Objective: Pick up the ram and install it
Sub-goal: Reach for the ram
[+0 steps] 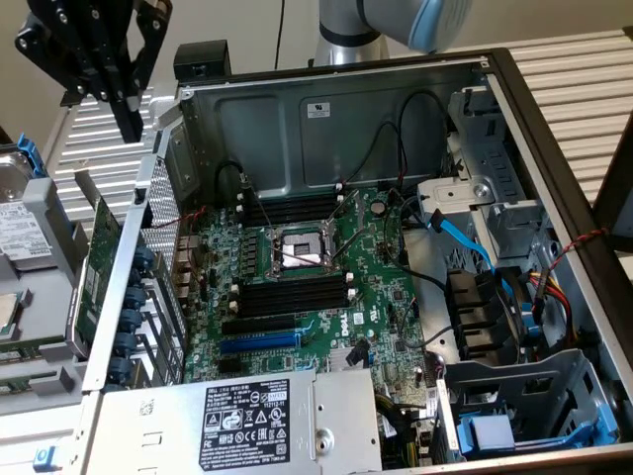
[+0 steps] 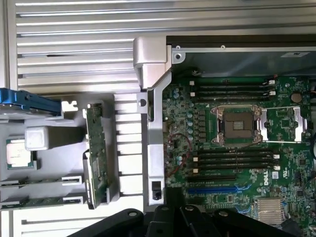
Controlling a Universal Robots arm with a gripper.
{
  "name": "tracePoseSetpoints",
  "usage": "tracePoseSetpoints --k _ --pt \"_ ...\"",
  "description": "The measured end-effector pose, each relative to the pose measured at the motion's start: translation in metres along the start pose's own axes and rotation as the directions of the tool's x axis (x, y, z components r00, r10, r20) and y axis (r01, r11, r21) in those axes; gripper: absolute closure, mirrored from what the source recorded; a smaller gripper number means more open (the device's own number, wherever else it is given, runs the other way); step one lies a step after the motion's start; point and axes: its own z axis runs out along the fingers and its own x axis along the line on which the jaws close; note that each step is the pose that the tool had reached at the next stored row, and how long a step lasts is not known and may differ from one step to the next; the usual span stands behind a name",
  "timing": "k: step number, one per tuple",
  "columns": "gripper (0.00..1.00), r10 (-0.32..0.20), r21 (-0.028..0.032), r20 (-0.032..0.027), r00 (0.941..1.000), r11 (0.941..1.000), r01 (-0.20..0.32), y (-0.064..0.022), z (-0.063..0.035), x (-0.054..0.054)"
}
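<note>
In the exterior view we see the black gripper (image 1: 127, 117) raised above an outer corner of the open grey metal computer case (image 1: 257, 129). Its fingers are drawn together with nothing between them, and its upper part is cut off by the frame edge. Below it, just outside the case wall, stands the large green expansion card with a metal bracket (image 1: 99, 262). Beyond that card a grey holder tray (image 1: 40, 391) is also cut off, so we cannot make out its contents here. Inside the case, well apart from the gripper, the green motherboard (image 1: 326, 322) carries long black memory slots (image 1: 297, 294), some crossed by cables. The wrist view shows more of the tray. The ram (image 2: 42, 181), a long thin green stick, lies edge-on in it, untouched by the gripper and on the far side of the expansion card from the case. Its label and chips are hidden at that angle. A second similar green strip (image 2: 42, 201) lies near it.
</note>
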Motion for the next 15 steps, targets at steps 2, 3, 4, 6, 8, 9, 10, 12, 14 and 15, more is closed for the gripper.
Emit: tracePoseSetpoints --k 2,3,4,6,8,9,10,12,14,15 --pt "0.89 0.0 0.0 0.0 1.0 1.0 0.0 -0.0006 -0.0003 0.006" --pt "0.89 0.0 0.0 0.0001 1.0 1.0 0.0 -0.0008 -0.0004 0.009" --pt "0.89 0.0 0.0 0.0 1.0 1.0 0.0 -0.0011 -0.0005 0.011" --pt "0.89 0.0 0.0 0.0 1.0 1.0 0.0 -0.0017 -0.0008 0.017" --pt "0.89 0.0 0.0001 0.0 1.0 1.0 0.0 -0.0023 -0.0011 0.022" --pt "0.89 0.0 0.0 0.0 1.0 1.0 0.0 -0.0026 -0.0012 0.025" --pt "0.89 0.0 0.0 0.0 1.0 1.0 0.0 -0.0029 -0.0013 0.028" --pt "0.89 0.0 0.0 0.0 1.0 1.0 0.0 -0.0036 -0.0016 0.033" --pt "0.89 0.0 0.0 0.0 1.0 1.0 0.0 -0.0043 -0.0019 0.039" --pt "0.89 0.0 0.0 0.0 1.0 1.0 0.0 -0.0047 -0.002 0.041"
